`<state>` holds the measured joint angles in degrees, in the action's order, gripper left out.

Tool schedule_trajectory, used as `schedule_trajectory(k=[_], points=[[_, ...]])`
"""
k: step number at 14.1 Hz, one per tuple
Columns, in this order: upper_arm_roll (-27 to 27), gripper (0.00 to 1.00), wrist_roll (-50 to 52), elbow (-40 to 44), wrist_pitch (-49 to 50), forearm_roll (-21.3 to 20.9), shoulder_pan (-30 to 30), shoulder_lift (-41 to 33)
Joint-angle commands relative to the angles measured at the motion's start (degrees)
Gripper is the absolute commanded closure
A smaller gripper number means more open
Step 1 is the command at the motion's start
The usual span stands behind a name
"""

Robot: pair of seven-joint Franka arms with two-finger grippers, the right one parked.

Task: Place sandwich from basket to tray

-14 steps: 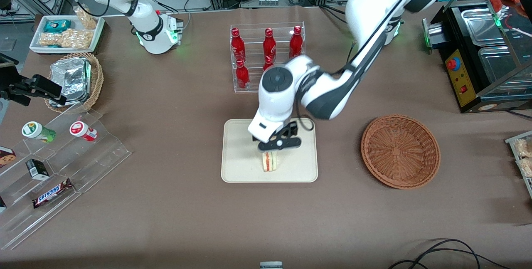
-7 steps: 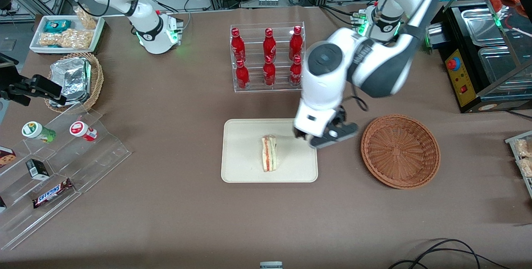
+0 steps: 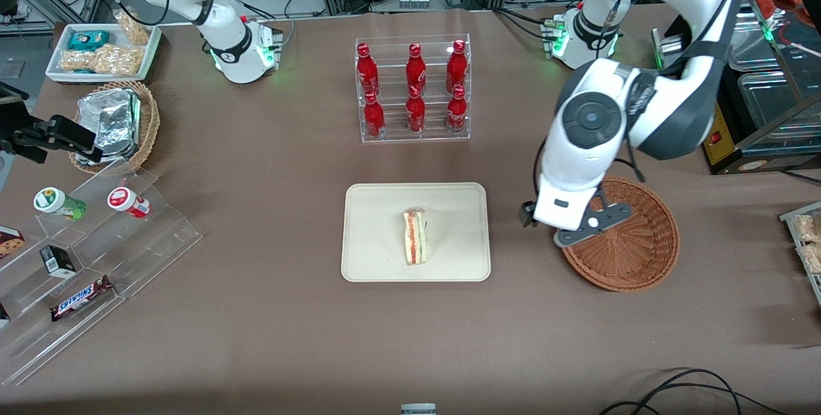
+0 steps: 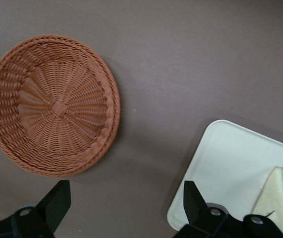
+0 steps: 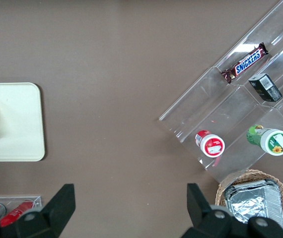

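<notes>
The sandwich (image 3: 415, 246) is a pale wedge with red and green layers, lying on the cream tray (image 3: 378, 222) near its middle. It also shows in the left wrist view as the sandwich (image 4: 280, 198) on the tray (image 4: 231, 163). The reddish-brown wicker basket (image 3: 632, 254) holds nothing, as the basket (image 4: 52, 104) confirms. My gripper (image 3: 558, 226) hangs above the table between tray and basket, over the basket's rim nearest the tray. The gripper (image 4: 125, 203) is open, with only bare tabletop between its fingers.
A clear rack of red bottles (image 3: 414, 88) stands farther from the front camera than the tray. Toward the parked arm's end are a stepped acrylic shelf (image 3: 96, 242) with snacks and a tan basket of foil packs (image 3: 115, 123). A black appliance (image 3: 737, 81) stands at the working arm's end.
The gripper let go of the sandwich on the tray, rose, and moved sideways toward the basket. The sandwich stays on the tray where it was set.
</notes>
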<state>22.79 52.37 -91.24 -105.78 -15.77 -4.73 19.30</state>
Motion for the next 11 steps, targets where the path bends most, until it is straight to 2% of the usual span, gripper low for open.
schedule_trajectory(k=[1,3,4,9,11], points=[[-0.7,0.00,-8.3,-8.3,-0.4,5.0,3.2,-8.9],[-7.7,0.00,-19.0,-11.3,-0.2,11.9,2.1,-13.9],[-9.3,0.00,-23.8,-13.3,0.3,13.4,1.9,-16.5],[-21.1,0.00,-45.9,-13.0,8.1,14.2,-1.8,-22.6],[-22.7,0.00,-51.6,-9.2,9.6,14.1,-1.9,-21.7]])
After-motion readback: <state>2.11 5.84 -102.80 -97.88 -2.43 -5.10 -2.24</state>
